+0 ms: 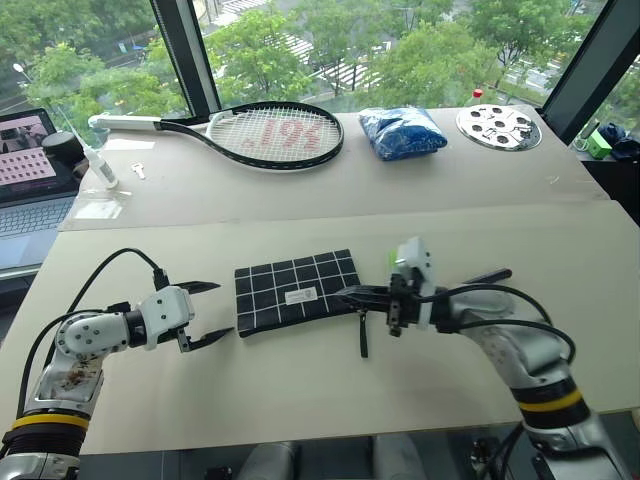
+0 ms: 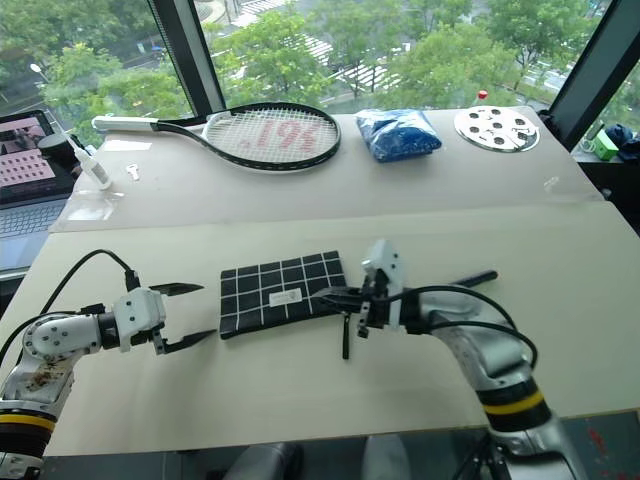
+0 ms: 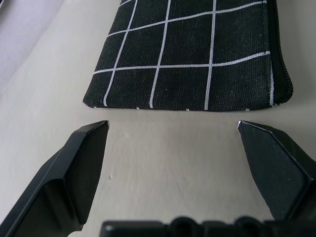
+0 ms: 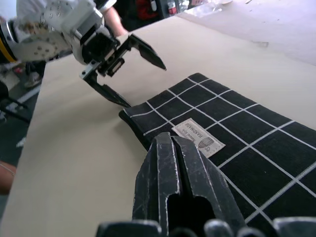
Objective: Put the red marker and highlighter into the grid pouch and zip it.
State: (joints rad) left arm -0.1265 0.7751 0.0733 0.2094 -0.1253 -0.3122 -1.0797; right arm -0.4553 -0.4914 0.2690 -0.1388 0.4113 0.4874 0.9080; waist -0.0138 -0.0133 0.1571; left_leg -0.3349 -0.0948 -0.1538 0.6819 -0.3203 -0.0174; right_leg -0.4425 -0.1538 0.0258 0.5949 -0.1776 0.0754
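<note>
The grid pouch (image 1: pixel 297 291) lies flat on the table (image 1: pixel 300 400). The right claw (image 1: pixel 352 293), pressed shut, sits at the pouch's right end, perhaps pinching its zipper pull; I cannot tell. The left claw (image 1: pixel 209 311) gapes wide and empty just off the pouch's left end. Zipping looks unfinished.

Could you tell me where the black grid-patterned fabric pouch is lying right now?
The flat black fabric pouch with white grid lines lies on the beige table near its middle in the head views, between the open left claw and the shut right claw.
</note>
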